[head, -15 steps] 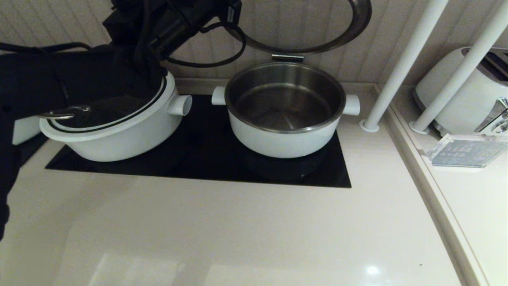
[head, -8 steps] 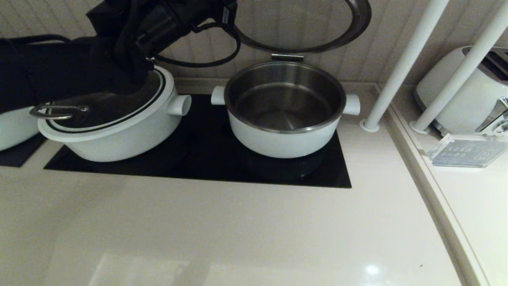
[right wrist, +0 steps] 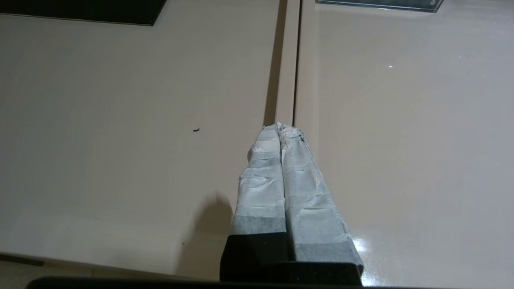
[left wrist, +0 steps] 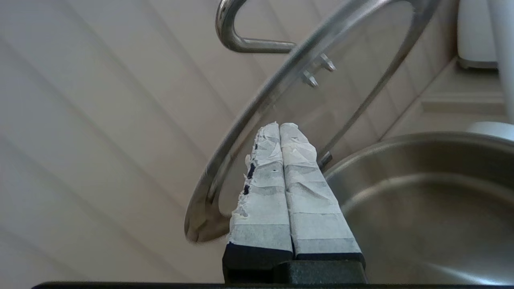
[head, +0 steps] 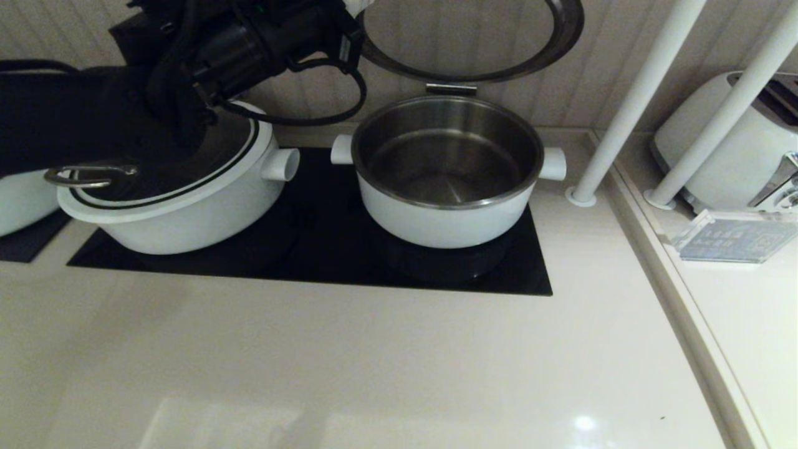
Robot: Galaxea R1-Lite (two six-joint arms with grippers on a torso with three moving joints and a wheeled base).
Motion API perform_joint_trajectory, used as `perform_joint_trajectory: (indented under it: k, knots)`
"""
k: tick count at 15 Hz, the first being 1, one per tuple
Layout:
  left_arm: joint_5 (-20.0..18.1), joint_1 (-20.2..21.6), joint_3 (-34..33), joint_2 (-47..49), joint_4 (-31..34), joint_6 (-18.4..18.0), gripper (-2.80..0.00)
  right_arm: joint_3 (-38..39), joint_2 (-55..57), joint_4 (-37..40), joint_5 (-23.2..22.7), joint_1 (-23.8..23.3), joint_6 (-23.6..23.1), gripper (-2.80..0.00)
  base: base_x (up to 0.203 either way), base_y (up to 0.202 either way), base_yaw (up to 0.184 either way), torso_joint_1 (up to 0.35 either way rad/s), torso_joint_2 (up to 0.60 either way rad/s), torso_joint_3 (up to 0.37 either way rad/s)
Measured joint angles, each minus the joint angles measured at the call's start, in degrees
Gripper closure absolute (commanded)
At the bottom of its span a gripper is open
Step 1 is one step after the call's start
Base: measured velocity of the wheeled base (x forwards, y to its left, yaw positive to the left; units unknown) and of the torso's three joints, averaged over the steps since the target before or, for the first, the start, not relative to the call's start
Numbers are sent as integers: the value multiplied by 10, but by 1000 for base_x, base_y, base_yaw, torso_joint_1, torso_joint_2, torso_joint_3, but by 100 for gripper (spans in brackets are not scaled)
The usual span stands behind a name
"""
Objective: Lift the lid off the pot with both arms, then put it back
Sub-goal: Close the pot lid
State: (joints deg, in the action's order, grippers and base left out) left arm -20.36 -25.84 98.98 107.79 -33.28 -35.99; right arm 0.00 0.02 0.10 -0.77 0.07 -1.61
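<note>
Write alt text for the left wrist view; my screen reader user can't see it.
The left gripper, its taped fingers shut together and holding nothing, points at a glass lid leaning upright against the wall behind the open steel pot.

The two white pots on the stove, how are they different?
The left pot wears its dark lid; the right pot is open, showing its shiny steel inside, and its glass lid leans upright at the wall behind. The left arm reaches over the left pot; nothing hangs over the right pot. Both are white, have stubby side handles, and sit on the black cooktop.
</note>
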Motion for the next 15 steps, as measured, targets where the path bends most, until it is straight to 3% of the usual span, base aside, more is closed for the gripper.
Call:
perform_joint_trajectory:
  k: [3, 8, 15]
  knots:
    - [0, 0, 4, -9, -1, 1, 0, 0, 0, 0, 0, 0, 0, 0, 0, 0, 0, 0, 0, 0]
    - [2, 4, 129, 30, -4, 2, 0, 0, 0, 0, 0, 0, 0, 0, 0, 0, 0, 0, 0, 0]
    - [-1, 20, 138, 122, -61, 2, 0, 0, 0, 0, 0, 0, 0, 0, 0, 0, 0, 0, 0, 0]
